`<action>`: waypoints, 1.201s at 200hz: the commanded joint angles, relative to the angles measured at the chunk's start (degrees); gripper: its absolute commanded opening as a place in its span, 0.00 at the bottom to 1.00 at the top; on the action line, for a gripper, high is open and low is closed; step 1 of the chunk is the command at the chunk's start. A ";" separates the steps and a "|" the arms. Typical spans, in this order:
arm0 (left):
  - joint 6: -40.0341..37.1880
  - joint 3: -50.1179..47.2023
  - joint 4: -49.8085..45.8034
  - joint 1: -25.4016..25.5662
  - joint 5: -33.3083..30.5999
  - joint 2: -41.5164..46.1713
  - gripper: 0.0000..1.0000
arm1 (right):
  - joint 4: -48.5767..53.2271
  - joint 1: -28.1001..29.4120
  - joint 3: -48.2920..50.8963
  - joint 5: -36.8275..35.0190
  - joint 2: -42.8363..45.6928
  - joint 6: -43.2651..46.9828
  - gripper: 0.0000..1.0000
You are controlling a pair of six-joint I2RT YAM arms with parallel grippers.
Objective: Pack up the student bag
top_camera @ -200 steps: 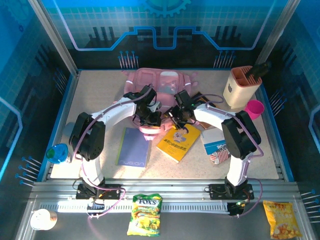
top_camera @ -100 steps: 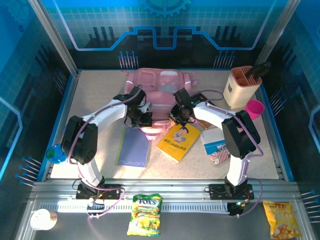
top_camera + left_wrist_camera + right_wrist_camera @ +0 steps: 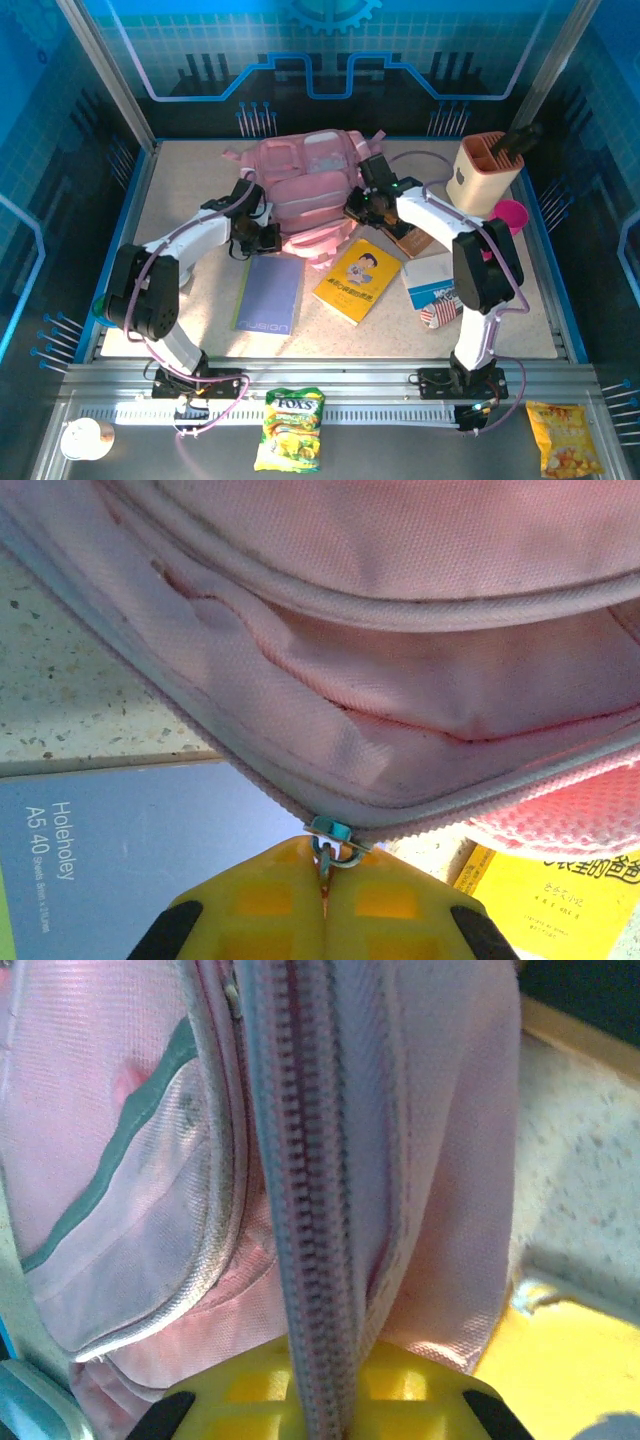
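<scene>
The student bag (image 3: 305,185) lies at the far middle of the worktop (image 3: 180,200), front pockets up, and I have it from both sides.

My left arm folds out wide. Its elbow is pushed toward the left edge and the white forearm angles up and to the right, which brings my left fingers (image 3: 258,236) to the bag's near left corner. In the left wrist view these fingers (image 3: 300,880) are pressed together, pinching the small metal zip pull (image 3: 328,838) at the end of the bag's seam. The pink fabric (image 3: 400,630) spreads above them. A blue notebook (image 3: 110,850) lies flat under that corner, and a yellow book (image 3: 560,900) is just to the right.

My right arm rises from its base, bends at the elbow and reaches up and to the left, so my right fingers (image 3: 358,207) sit against the bag's right side. In the right wrist view they (image 3: 265,1375) are closed on the zip tape (image 3: 305,1210), which runs straight up from between them. The bag's cloth (image 3: 130,1160) is bunched on either side of it.

The notebook (image 3: 268,292) and the yellow book (image 3: 358,281) lie near the bag's front edge.
</scene>
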State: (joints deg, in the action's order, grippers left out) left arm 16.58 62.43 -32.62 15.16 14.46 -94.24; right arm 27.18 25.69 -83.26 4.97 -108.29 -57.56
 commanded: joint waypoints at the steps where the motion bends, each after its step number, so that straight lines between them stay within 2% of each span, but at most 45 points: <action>1: 1.70 -1.79 -1.02 0.29 1.17 1.70 0.00 | -2.92 -1.95 -4.23 -2.04 -1.34 7.10 0.11; 28: 2.31 0.03 -0.19 3.21 2.68 0.26 0.00 | -5.59 -2.63 -1.58 -1.02 -0.25 8.12 0.32; 62: 3.62 4.12 0.63 6.14 5.06 -3.02 0.00 | -8.59 -2.59 6.84 -2.53 7.85 6.03 0.58; 101: 3.87 8.11 0.80 8.47 6.79 -5.87 0.00 | -5.05 0.70 15.36 -5.20 15.51 -2.40 0.78; 125: 4.17 9.28 1.07 9.22 7.49 -7.25 0.00 | -3.87 3.18 17.17 -4.77 15.70 -8.73 0.81; 152: 4.34 9.81 0.99 9.54 7.43 -7.91 0.00 | -0.81 5.29 14.83 -3.74 11.18 -14.82 0.81; 208: 4.38 8.22 0.98 9.48 7.25 -7.44 0.00 | 1.91 6.97 9.47 -4.47 4.11 -18.56 0.84; 240: 4.34 7.81 0.98 9.50 7.43 -7.54 0.00 | 0.80 6.98 8.59 -3.07 1.03 -19.61 0.76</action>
State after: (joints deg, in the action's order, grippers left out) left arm 20.69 70.04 -32.18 24.18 19.38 -101.58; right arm 26.98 31.99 -72.79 1.52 -104.75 -74.89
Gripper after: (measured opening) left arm 0.049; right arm 0.785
